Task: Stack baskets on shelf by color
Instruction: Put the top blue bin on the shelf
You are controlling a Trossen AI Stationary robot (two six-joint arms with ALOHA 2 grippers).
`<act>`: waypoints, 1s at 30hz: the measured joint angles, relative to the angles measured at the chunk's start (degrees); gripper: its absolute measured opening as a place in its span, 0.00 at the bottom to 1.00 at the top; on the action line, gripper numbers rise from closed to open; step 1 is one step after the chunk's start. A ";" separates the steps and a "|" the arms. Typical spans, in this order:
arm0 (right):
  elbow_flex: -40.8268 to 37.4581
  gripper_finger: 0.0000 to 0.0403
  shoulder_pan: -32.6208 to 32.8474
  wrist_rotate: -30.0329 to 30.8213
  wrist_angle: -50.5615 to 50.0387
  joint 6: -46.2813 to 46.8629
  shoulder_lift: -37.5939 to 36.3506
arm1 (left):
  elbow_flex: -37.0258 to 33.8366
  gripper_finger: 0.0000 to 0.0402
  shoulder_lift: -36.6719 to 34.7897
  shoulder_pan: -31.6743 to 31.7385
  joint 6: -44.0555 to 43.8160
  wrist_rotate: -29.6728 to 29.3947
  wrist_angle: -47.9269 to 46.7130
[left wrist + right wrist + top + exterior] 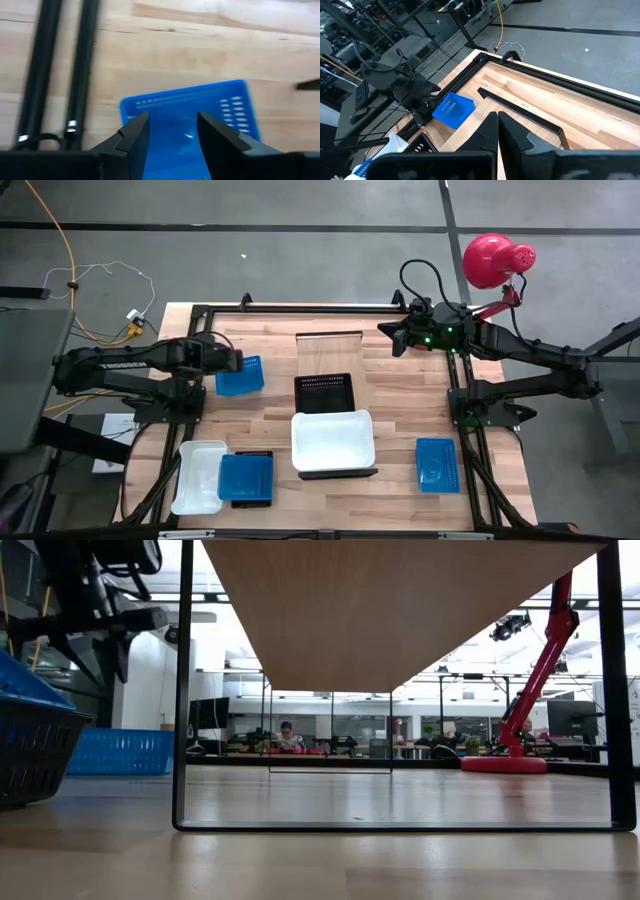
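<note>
Baskets lay scattered over the wooden surface (400,400), with the shelf (330,345) standing along its middle, running from the far edge toward the near one. At the near left corner a white basket (196,476) sat with a blue basket (246,477) just beside it, the blue one resting in a black basket (262,502) whose rim showed under it. Toward the far left edge another blue basket (240,376) sat on the surface, and the left gripper (170,131) hung above the basket's near wall, its jaws part open and not yet around it. On the shelf, a black mesh basket (325,392) sat at mid length, and a larger white basket (333,440) lay at the near end, touching or just beside it. Near the right edge, toward the near side, a fourth blue basket (437,464) lay alone. The right gripper (392,338) hung above the far right part of the surface, just right of the shelf's far end, its jaws pressed together and holding nothing. Beyond the far right corner stood a red lamp (495,260).
</note>
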 joint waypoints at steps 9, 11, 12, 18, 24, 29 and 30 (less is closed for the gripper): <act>0.00 0.00 0.00 -0.02 0.00 0.00 0.00 | 0.00 0.38 10.05 3.71 -0.25 0.03 -6.99; 0.00 0.00 0.00 -0.04 0.00 0.00 0.00 | 0.00 0.38 12.37 4.11 0.00 0.88 -6.73; 0.00 0.00 0.00 -0.06 0.00 0.00 0.00 | 0.00 0.38 13.39 4.26 -0.01 1.15 -6.67; 0.00 0.00 0.00 -0.22 0.00 0.00 0.00 | 0.00 0.38 18.07 4.25 -1.80 1.51 -6.68; 0.00 0.00 0.00 -0.24 0.00 0.00 0.00 | -1.72 0.38 19.87 4.38 -4.11 1.74 -4.54; 0.00 0.00 0.00 -0.28 -0.05 0.00 0.00 | -1.44 0.38 20.04 6.78 -4.54 1.43 -4.49; 0.00 0.00 0.00 -0.28 -0.04 0.00 0.00 | -1.45 0.38 20.03 7.35 -4.17 1.56 -4.10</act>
